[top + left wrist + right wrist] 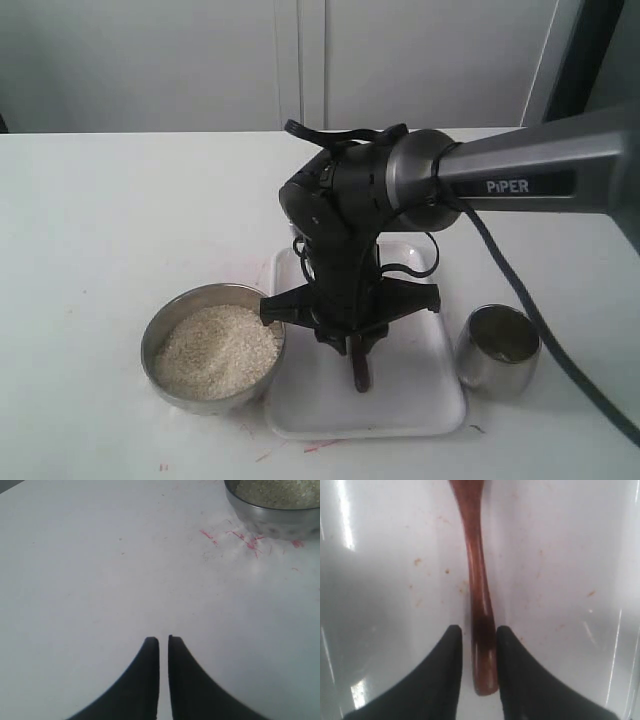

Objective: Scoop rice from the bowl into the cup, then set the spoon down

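Observation:
The dark reddish-brown wooden spoon (476, 570) lies on the white tray (425, 395); in the exterior view the spoon (361, 372) pokes out below my right gripper (355, 345). My right gripper (479, 628) straddles the handle's end, open only slightly: one finger touches the wood and a thin gap shows on the other side. The grey metal bowl (152, 338) of rice (215, 350) stands left of the tray. Right of the tray stands the shiny steel cup (497, 350); I cannot make out what is inside it. My left gripper (163, 639) hovers slightly open over bare table, with the bowl (270, 517) beyond it.
The tray has a raised rim and faint brown specks (417, 561) on its floor. Red scribbles (240, 537) mark the white table (100, 220) beside the bowl. The right arm (520, 180) reaches in from the right, above the cup. A pale wall stands behind the table.

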